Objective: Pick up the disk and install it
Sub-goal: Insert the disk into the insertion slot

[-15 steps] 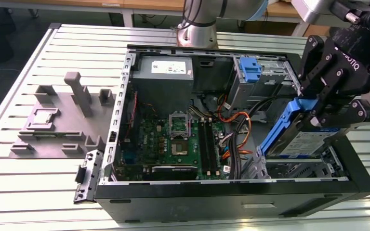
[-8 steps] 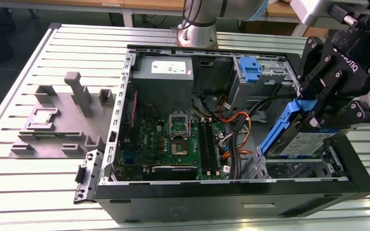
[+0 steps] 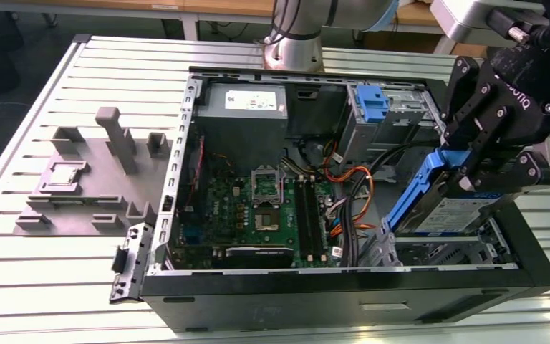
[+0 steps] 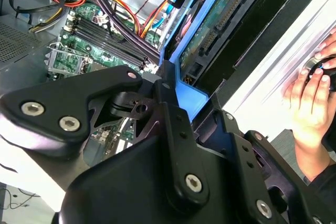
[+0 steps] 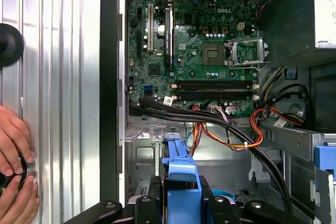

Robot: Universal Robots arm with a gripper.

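Observation:
My black gripper (image 3: 478, 180) is shut on the disk (image 3: 444, 212), a silver drive with a blue-and-white label and blue side rails. I hold it on edge, tilted, just above the metal drive bay (image 3: 435, 252) in the near corner of the open computer case (image 3: 351, 288) at the exterior view's right. In the second wrist view the disk's green circuit-board side (image 4: 219, 20) and a blue rail sit between the fingers (image 4: 169, 109). In the first wrist view the blue rail of the disk (image 5: 176, 167) stands up from the gripper (image 5: 177, 204) over the bay floor.
Inside the case lie the motherboard (image 3: 266, 208), orange and black cables (image 3: 354, 188), a grey power supply (image 3: 246, 104) and a blue bracket (image 3: 375, 104). A grey fixture (image 3: 89, 175) sits on the slatted table. A person's hand (image 4: 311, 98) rests beside the case.

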